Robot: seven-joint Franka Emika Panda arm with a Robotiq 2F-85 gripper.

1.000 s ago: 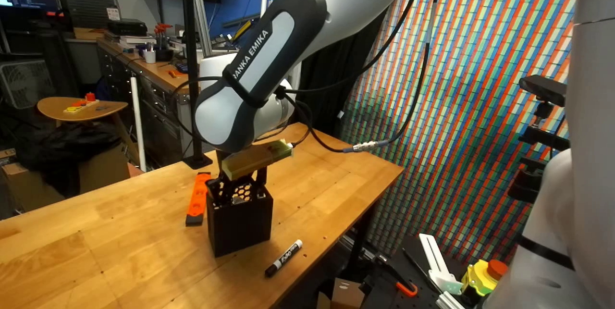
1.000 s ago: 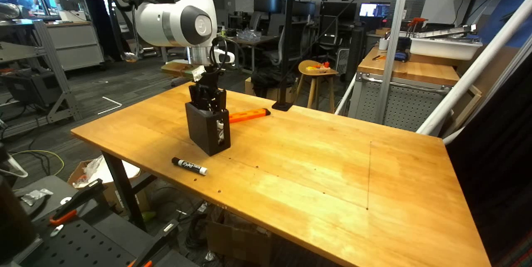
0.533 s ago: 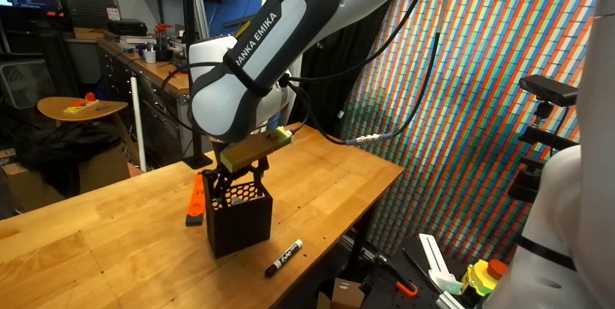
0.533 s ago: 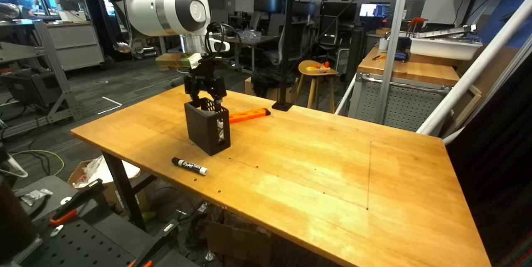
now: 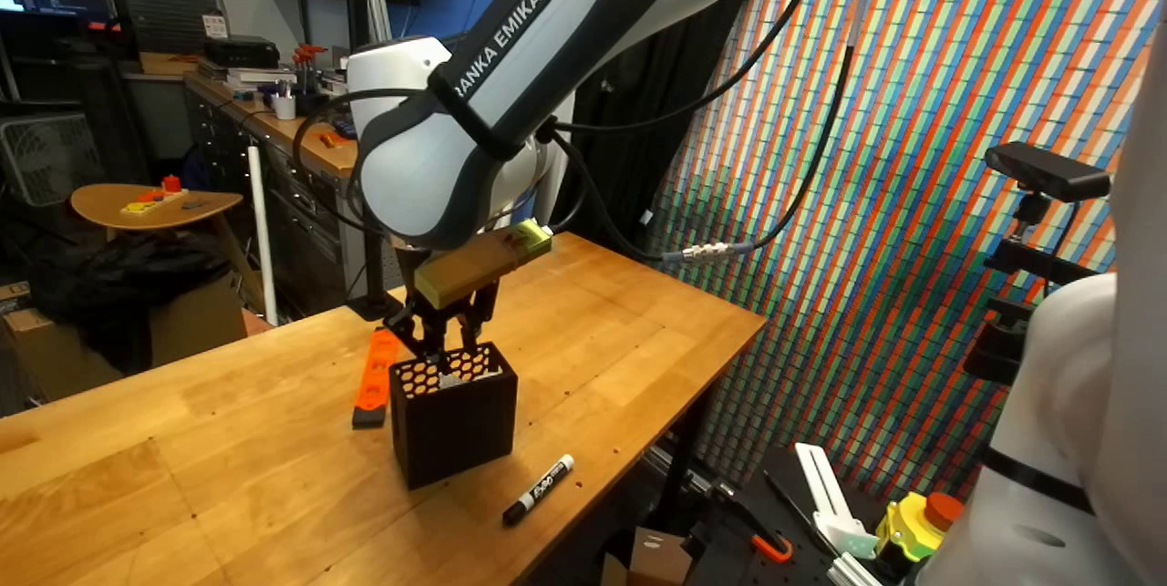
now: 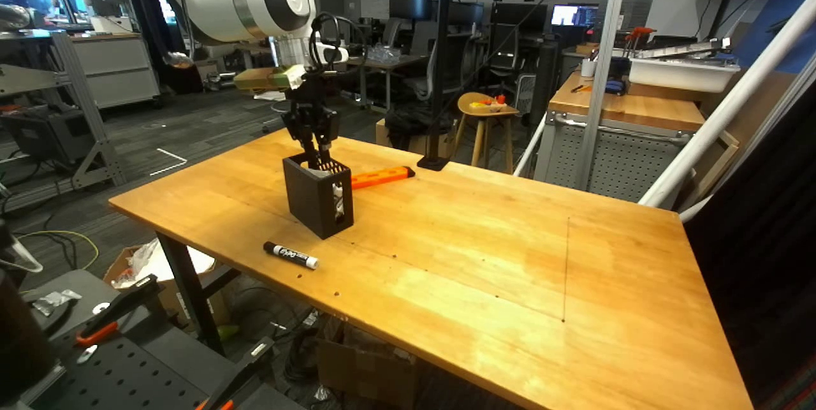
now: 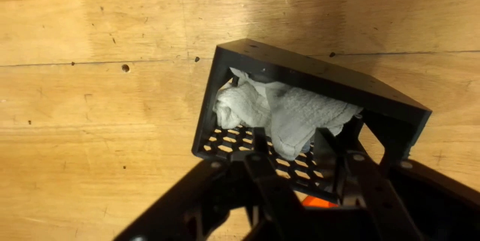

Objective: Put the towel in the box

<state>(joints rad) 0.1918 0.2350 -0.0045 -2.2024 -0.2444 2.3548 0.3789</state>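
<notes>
Orange bar [image 5: 376, 376], by its form probably a spirit level: flat on the wooden surface [image 5: 219, 458], just left of the box in an exterior view. Contact with the box cannot be told. No evident role; presumably set aside.

Next rightward, the black honeycomb-walled box [image 5: 456, 431]: upright, mouth up, which suits loading cloth from above. The white towel [image 7: 296, 113] is inside it, bunched and folded, heaped to one side, one corner pointing toward the honeycomb. It also shows through the side slot in an exterior view; none is seen draped over the rim. The crumpling is likely needed, since spread cloth would hardly fit.

Jaws: pointing down at the box mouth, parted by a visible gap, nothing seen gripped. Whether a tip brushes the towel is unclear. Judgement: placing is essentially done; the vertical pose suits a last press or a straight lift, whereas sideways travel could catch the rim.

Right of the box, an Expo marker [image 5: 538, 490] lies apart from it, near the edge, apparently uninvolved. Far right, a red emergency-stop button [image 5: 944, 510], presumably kept off the work area for an operator's reach.
</notes>
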